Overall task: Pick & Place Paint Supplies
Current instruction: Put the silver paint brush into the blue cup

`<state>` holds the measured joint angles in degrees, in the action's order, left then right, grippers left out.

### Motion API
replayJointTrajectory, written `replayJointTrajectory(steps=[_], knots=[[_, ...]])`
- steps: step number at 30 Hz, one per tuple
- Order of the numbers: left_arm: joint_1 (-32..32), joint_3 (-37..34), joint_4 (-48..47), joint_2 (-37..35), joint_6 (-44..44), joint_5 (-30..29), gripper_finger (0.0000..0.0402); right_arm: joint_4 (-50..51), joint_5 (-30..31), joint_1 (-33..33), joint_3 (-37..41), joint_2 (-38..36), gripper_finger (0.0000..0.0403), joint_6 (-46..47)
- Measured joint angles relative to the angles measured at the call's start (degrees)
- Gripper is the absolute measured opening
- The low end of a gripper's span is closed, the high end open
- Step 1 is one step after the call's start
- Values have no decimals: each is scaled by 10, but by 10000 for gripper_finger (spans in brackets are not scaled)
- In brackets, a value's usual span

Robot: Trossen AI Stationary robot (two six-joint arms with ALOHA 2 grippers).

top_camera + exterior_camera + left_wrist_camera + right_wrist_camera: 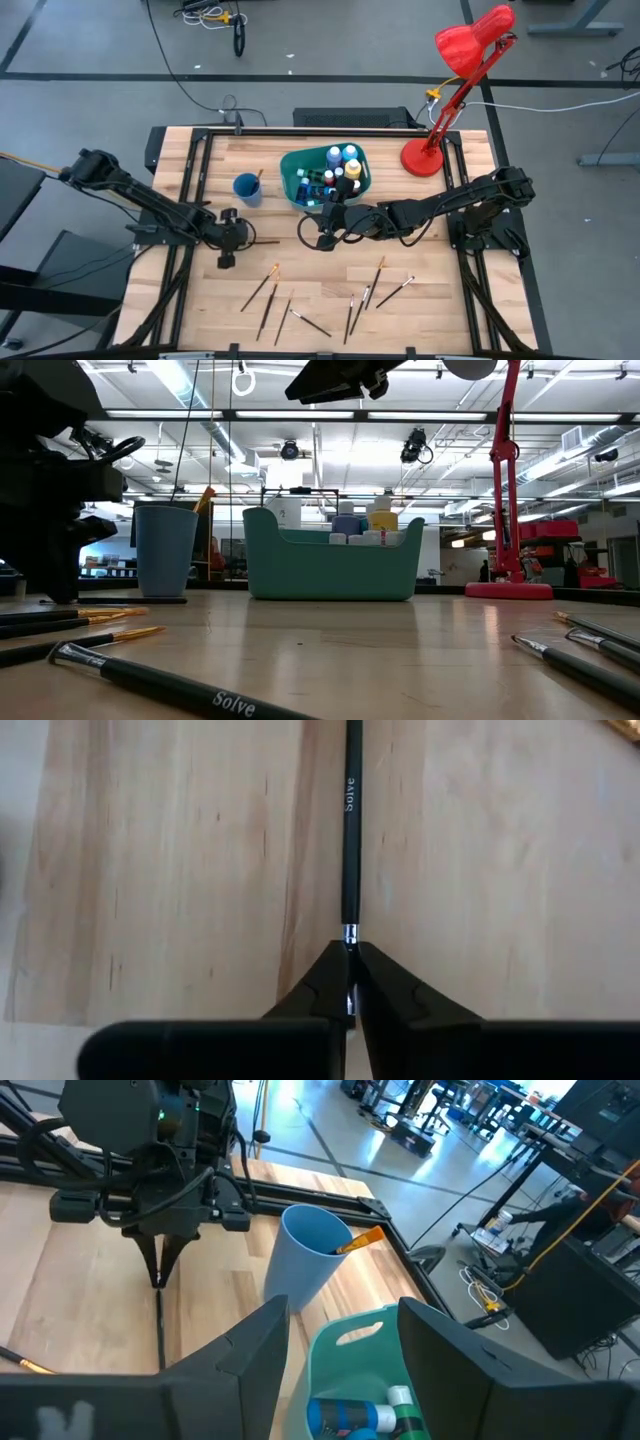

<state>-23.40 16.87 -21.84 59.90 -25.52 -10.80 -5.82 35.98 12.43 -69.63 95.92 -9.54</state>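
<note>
My left gripper (232,240) points down at the table, left of centre, and is shut on a thin dark brush (262,241) marked "Solve" (350,840). My right gripper (318,228) is open and empty; it hovers high (335,378) just near of the teal bin (300,170), facing the left arm (160,1270). Paint bottles (340,165) with pale caps stand in the bin (345,1415). Several more brushes (265,295) (370,290) lie flat on the near half of the table (170,685). My left gripper pinches the brush between its two fingertips (330,975) at the metal ferrule (350,933), at one end of the handle. The fingers come from above, pointing down. The dark handle (160,1335) runs away from them toward the table's right and lies flat on the wood.
A small blue cup (247,188) with an orange-tipped brush in it stands left of the bin (165,550). A red desk lamp (425,155) stands at the far right corner (505,585). Bare wood (330,265) lies between the grippers and the loose brushes.
</note>
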Motion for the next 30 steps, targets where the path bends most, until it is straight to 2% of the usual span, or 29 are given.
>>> replayJointTrajectory(steps=[4,12,14,17,20,22,24,28,30], knots=[[-1,30,-2,2,21,21,5,0,0,0,0,0,192,-3],[-1,75,-13,3,50,7,4,1,-6,0,0,0,192,3],[0,75,-12,3,16,21,11,3,-36,0,0,0,192,29],[-6,75,13,3,-46,49,33,3,-119,-3,0,5,192,66],[-38,67,96,3,-71,46,58,6,-182,-3,0,20,192,62],[-67,54,162,4,-70,27,74,7,-190,-2,0,26,192,49],[-95,44,215,15,-72,-22,90,4,-186,-2,0,29,192,43],[-153,38,234,55,-99,-156,117,-8,-149,-5,0,30,192,30],[-174,38,254,97,-132,-203,127,-27,-130,-7,0,30,192,2]])
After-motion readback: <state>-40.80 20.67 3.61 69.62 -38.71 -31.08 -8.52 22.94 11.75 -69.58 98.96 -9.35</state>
